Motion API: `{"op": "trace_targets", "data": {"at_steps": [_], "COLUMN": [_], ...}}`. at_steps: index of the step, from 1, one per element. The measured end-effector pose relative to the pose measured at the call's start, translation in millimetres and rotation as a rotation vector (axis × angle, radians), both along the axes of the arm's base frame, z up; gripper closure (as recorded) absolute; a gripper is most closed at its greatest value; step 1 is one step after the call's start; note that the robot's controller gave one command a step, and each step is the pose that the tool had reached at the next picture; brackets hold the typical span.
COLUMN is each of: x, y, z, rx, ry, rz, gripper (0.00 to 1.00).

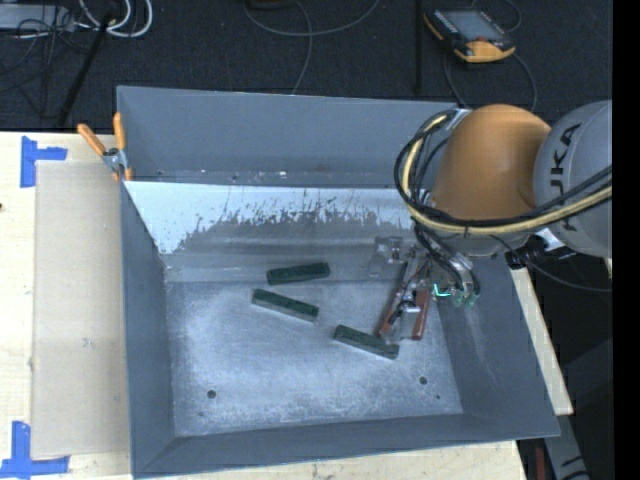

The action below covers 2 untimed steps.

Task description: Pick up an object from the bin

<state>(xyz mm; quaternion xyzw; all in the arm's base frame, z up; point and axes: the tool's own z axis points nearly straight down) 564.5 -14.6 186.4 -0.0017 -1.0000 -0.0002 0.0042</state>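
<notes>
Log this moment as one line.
claw: open, at right end of dark green bar | held: nothing seen | other bars: two, to its left

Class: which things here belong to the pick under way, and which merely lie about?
In the job: gripper; dark green bar nearest it; grey bin.
Lying about: upper green bar; middle green bar, both further left.
</notes>
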Motion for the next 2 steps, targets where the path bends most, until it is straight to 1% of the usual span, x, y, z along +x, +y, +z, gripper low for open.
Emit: {"op": "trace_targets", "data": {"at_steps": [1, 2], "x": [-29.4, -26.5], "y": [6.5, 6.3], "z": [-121.2, -116.7], "rx": [0.0, 0.0], "ry": [0.001, -0.007], "rz": [-0.018, -0.017], "gripper": [0.0, 1.0]}}
